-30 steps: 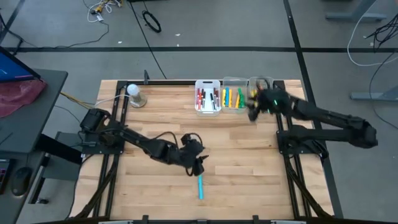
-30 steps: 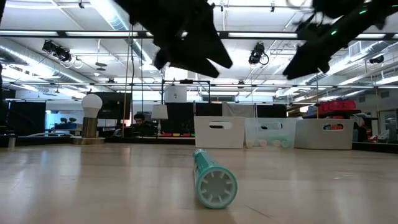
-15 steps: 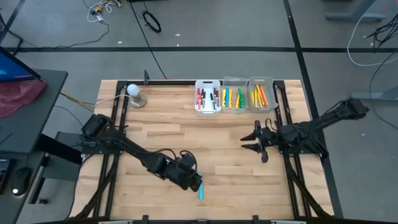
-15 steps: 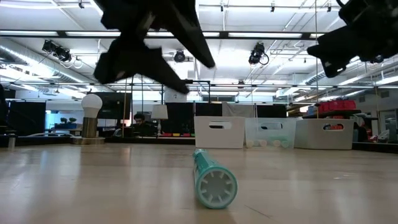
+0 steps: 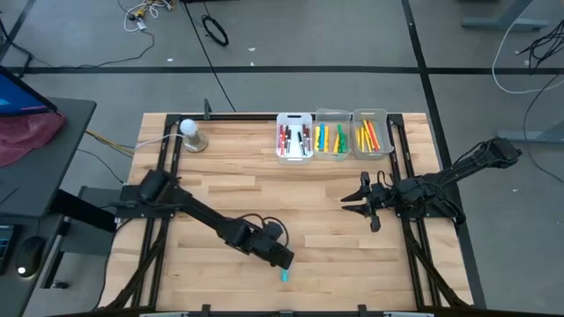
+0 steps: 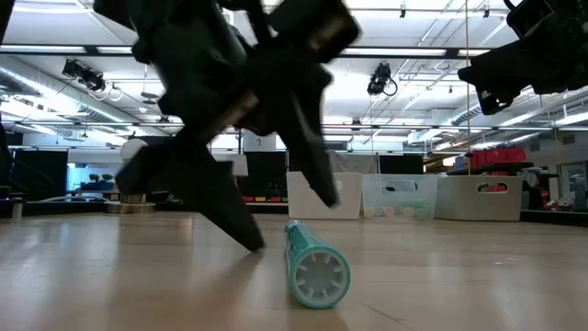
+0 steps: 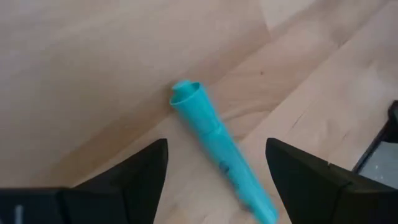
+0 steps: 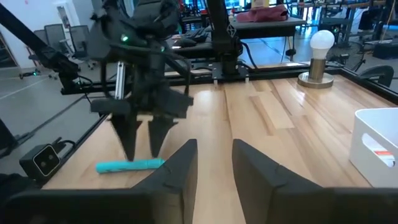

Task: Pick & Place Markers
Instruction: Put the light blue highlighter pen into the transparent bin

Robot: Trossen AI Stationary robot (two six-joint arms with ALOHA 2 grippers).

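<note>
Lowered since a second ago, the left tool (image 7: 214, 165) now straddles the cyan marker (image 7: 217, 149) on the desk (image 5: 335, 255), fingers spread. Only the high view shows the right tool (image 5: 359, 199), part-open, well apart.

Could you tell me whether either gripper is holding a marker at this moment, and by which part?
Nothing is held. The left gripper is open, its fingers straddling the cyan marker on the table without touching it. The right gripper is empty.
</note>
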